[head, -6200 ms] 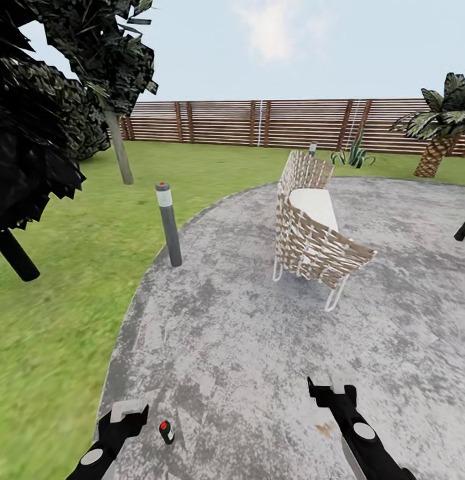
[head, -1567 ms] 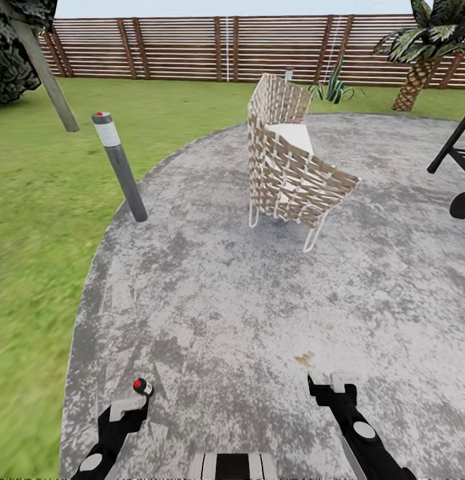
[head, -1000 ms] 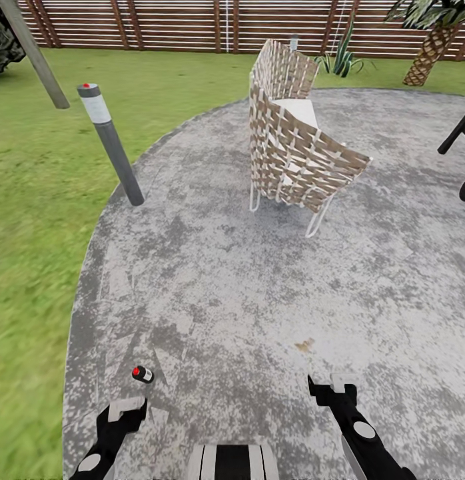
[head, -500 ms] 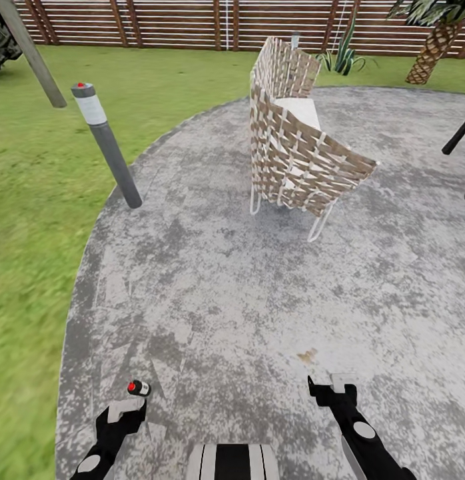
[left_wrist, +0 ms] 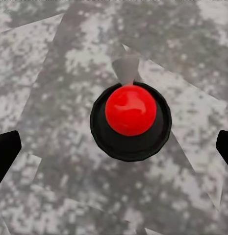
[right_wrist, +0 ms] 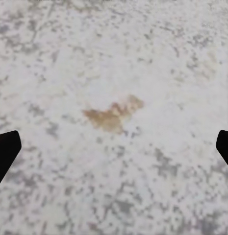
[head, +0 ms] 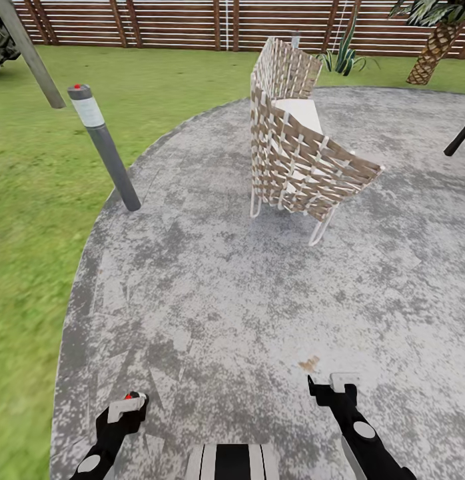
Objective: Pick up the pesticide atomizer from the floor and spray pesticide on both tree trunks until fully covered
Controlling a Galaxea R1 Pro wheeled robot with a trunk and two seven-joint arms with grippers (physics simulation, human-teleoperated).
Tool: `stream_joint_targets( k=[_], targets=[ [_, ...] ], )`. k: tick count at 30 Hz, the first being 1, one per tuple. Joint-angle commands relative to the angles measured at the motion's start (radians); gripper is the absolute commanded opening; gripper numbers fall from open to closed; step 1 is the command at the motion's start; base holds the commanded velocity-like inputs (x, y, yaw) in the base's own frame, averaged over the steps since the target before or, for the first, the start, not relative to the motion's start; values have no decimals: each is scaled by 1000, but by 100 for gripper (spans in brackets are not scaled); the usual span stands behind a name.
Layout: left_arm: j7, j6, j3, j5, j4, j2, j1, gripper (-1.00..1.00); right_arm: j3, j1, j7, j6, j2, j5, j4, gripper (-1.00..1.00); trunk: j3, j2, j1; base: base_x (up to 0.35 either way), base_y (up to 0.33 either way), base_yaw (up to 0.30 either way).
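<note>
The pesticide atomizer (head: 131, 396) is a small dark bottle with a red top, standing on grey paving just beyond my left gripper's tip. From above in the left wrist view, the atomizer (left_wrist: 131, 122) is a black disc with a red dome. It lies centred between the fingers of my left gripper (left_wrist: 114, 149), which is open and not touching it. In the head view my left gripper (head: 128, 408) hangs low at the near left. My right gripper (head: 334, 387) is open over bare paving with a brown stain (right_wrist: 113, 115). A pale leaning trunk (head: 29, 53) stands far left; I cannot tell whether it is one of the trees.
A grey bollard light (head: 106, 150) stands at the paving's left edge. A woven chair (head: 296, 143) sits ahead, slightly right. Lawn (head: 32, 220) borders the paving on the left, with a slatted fence (head: 192, 23) behind. A palm (head: 432, 47) stands far right.
The whole view has crept forward and tilted down. The atomizer has come from just ahead of my left gripper to right at its tip. Both grippers stay open.
</note>
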Motion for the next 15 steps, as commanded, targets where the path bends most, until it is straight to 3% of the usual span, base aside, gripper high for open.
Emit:
stream_joint_targets(
  k=[1, 15],
  targets=[
    [1, -3, 0, 1, 1, 0, 0, 100, 1, 0, -3, -3, 0, 0, 0, 100, -1, 0, 0, 7, 0, 0],
    [1, -9, 0, 1, 1, 0, 0, 100, 1, 0, -3, -3, 0, 0, 1, 100, -1, 0, 0, 12, -13, 0]
  ],
)
